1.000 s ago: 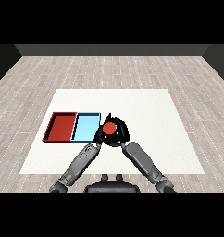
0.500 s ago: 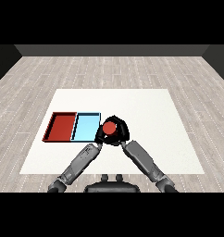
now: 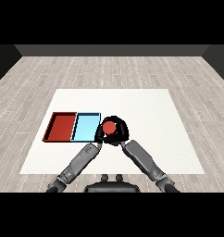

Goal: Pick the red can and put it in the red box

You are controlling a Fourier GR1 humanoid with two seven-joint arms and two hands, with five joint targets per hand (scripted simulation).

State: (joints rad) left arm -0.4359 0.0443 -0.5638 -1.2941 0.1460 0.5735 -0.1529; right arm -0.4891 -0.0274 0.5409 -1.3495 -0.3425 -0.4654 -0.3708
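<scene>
Looking down at the white table (image 3: 146,106), you've got the red tray (image 3: 62,127) and light blue tray (image 3: 85,127) touching side by side on the left. Right hand (image 3: 120,134) has its fingers curled round the red can (image 3: 108,127), just beside the blue tray's right edge, well short of the red one. Left hand (image 3: 99,137) is tucked right beside the can; can't tell what its fingers are doing.

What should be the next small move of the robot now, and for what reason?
Probably carry the red can left, toward the red tray. The right hand is curled round the can, which sits just right of the light blue tray; the red tray lies beyond that one and holds nothing yet.
</scene>
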